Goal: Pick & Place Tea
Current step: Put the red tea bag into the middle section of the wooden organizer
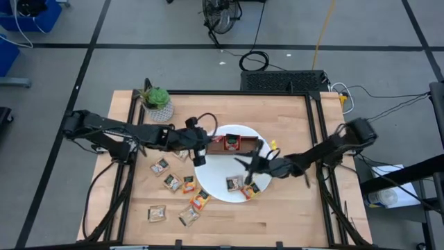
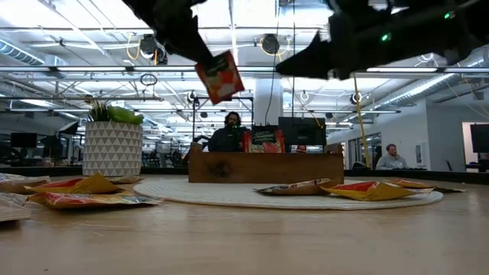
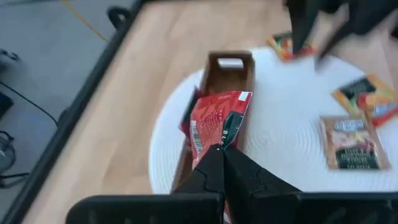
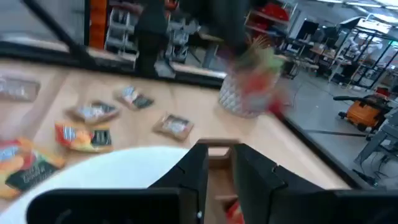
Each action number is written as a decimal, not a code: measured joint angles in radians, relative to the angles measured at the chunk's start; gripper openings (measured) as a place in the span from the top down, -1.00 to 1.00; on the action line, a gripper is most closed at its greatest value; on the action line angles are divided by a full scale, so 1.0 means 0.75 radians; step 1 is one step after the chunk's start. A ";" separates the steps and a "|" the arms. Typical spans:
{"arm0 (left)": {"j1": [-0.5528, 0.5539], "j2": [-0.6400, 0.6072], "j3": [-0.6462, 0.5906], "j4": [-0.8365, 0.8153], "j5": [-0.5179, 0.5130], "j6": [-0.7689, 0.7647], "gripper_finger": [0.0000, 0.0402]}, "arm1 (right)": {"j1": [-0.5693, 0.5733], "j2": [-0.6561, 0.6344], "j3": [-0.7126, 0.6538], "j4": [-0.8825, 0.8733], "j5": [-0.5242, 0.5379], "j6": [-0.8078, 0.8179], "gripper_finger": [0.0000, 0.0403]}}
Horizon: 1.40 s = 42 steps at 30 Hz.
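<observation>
Progress looked partial in the high view: the wooden tray point(image 1: 231, 144) stood on the far part of the white plate point(image 1: 229, 191) with red sachets already upright in it, two sachets point(image 1: 236, 183) lay on the plate's near part, and six or so loose sachets point(image 1: 171, 182) were scattered on the table point(image 1: 291, 125) to the plate's left, so most of the sorting was judged still to be done. The left gripper point(image 1: 199, 154) was seen at the plate's left rim, the right gripper point(image 1: 255, 165) over the plate's near right part.

In the low view, a red sachet point(image 2: 219, 76) was seen hanging in the air, pinched at its top corner, well above the tray, in which red packets stood.

In the left wrist view, the left gripper's fingers were seen clamped on the red sachet point(image 3: 217, 121), held above the tray's end and not yet set in.

In the right wrist view, the right gripper point(image 4: 216, 168) was seen with its fingers slightly parted and nothing between them, pointed at the tray, where a red packet showed; loose sachets and a potted plant point(image 4: 252, 84) lay beyond on the table.
</observation>
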 joint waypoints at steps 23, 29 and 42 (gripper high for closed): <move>0.180 0.548 0.575 -0.333 0.473 0.043 1.00 | 0.009 -0.672 -0.451 0.047 0.001 0.002 0.78; 0.215 0.665 0.724 -0.467 0.518 0.083 1.00 | 0.017 -0.699 -0.460 0.041 0.003 -0.012 0.78; 0.299 0.761 0.739 -0.510 0.645 0.042 1.00 | 0.071 -0.732 -0.470 -0.019 0.002 -0.026 0.78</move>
